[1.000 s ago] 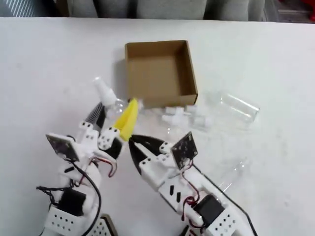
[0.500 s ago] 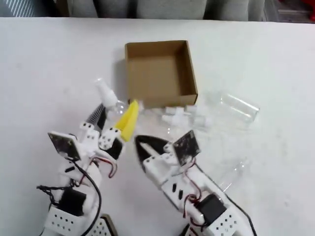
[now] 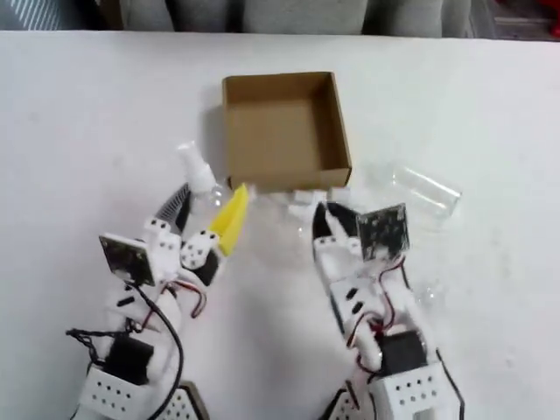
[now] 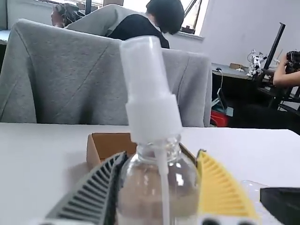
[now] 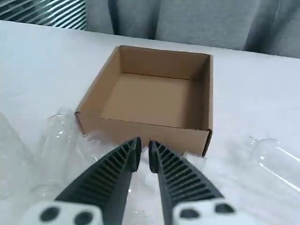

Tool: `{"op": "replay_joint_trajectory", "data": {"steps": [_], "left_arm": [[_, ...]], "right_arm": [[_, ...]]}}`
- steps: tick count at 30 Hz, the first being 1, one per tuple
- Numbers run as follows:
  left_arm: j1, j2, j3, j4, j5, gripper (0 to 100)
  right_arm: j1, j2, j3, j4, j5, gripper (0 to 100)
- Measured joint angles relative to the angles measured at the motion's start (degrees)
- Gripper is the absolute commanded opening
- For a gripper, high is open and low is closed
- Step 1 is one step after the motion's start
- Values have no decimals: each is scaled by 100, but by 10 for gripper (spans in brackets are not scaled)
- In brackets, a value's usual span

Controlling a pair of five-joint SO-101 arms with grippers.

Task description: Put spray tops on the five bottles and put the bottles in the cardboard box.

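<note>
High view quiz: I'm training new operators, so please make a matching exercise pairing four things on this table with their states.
Things:
1. clear bottle with white spray top
2. brown cardboard box
3. right gripper
4. clear bottle without a top

States:
A. shut, holding nothing
B. lying on the white table
C. held in the left gripper
D. empty

Pairs: 1-C, 2-D, 3-A, 4-B.

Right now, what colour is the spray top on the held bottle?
White spray top, clearest in left wrist view.
</note>
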State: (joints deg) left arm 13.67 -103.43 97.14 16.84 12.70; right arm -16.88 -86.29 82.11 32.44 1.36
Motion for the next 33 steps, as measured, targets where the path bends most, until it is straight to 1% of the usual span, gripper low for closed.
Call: {"op": "replay_joint_trajectory", "data": {"steps": [4, 10, 17, 19, 24, 26, 29, 33], "left_arm": [[0, 0, 0, 53, -35, 22], [0, 0, 0, 281, -53, 22], [0, 0, 0, 281, -53, 22], [0, 0, 0, 316, -53, 22], [0, 0, 0, 369, -53, 22], [0, 0, 0, 369, -53, 22], [0, 0, 0, 369, -53, 22], [0, 0, 0, 396, -53, 22]], "right_arm": [[316, 1688, -1187, 0, 0, 15], [607, 4246, -2778, 0, 0, 15], [914, 6532, -4431, 0, 0, 15], [1002, 7077, -4862, -9, 158, 15], [1064, 8070, -5591, -9, 1108, 15], [1037, 8325, -5793, -9, 1213, 36], [1037, 8563, -6013, -9, 1275, 93], [1046, 8800, -6215, -9, 1284, 101]]}}
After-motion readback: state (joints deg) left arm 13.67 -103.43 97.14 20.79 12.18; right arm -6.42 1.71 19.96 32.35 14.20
